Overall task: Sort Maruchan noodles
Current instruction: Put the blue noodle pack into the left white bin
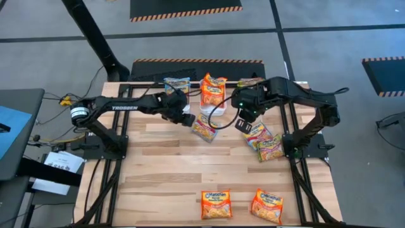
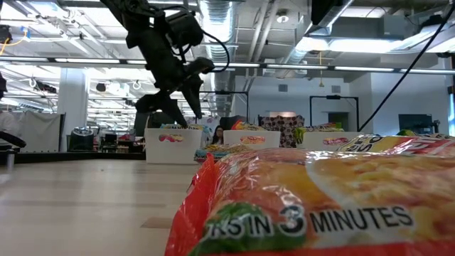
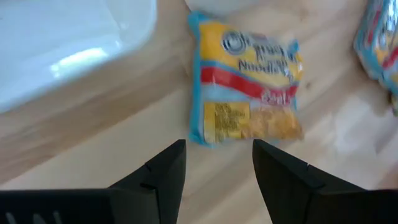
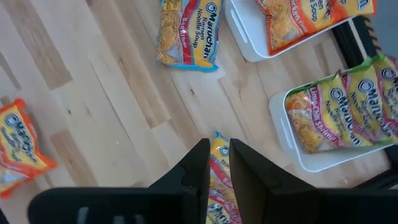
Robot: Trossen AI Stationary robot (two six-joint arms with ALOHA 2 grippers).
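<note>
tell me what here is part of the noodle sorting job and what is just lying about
Job: loose Maruchan packets on the table, packets in the white trays, left gripper, right gripper.

Lying about: papers and cables beside the table.

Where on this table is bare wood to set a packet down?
Bare: the table's left half and middle strip, between the loose blue-edged packet and the two orange packets at the near edge. Crowded: the far edge with the trays and the right-side packet pile.

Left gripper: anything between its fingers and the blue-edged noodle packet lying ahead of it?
No. In the left wrist view only bare wooden table separates the open left gripper from the blue-edged packet.
</note>
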